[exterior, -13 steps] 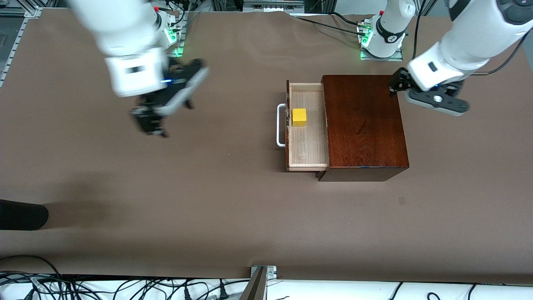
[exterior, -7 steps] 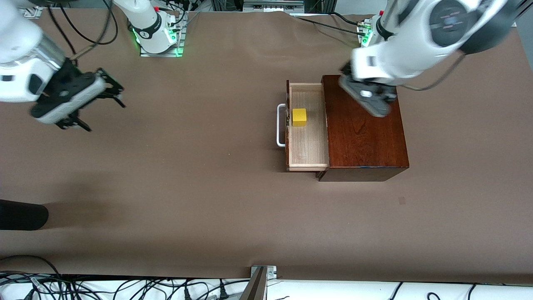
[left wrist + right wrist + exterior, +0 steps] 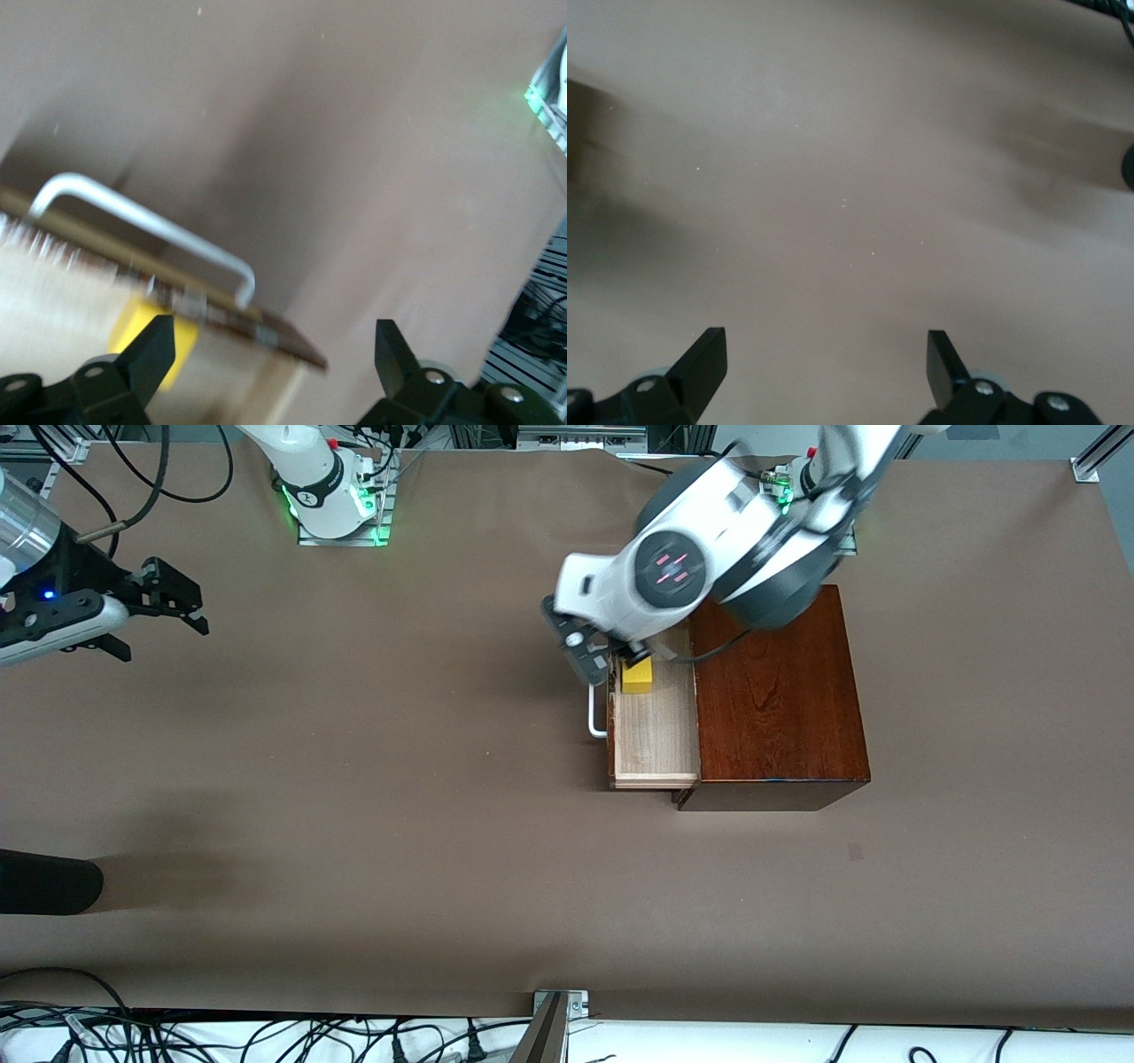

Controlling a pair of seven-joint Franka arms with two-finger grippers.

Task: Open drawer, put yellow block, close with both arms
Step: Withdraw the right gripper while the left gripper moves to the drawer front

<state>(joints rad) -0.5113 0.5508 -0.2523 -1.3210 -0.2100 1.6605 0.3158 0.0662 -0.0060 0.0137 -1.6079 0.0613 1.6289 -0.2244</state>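
- Fingers [image 3: 146,354] of the left gripper [image 3: 270,359] stand apart, holding nothing, over the drawer's front edge; in the front view this gripper [image 3: 592,657] sits just above centre.
- Drawer [image 3: 654,722] is pulled out of the dark-brown box [image 3: 775,700], its white handle [image 3: 595,722] toward the right arm's end of the table.
- Yellow block [image 3: 637,677] lies in the drawer, close to its front board, partly covered by the left arm.
- Right gripper [image 3: 824,363], jaws apart and empty, waits over bare table [image 3: 399,824] at the upper left edge of the front view [image 3: 159,607].
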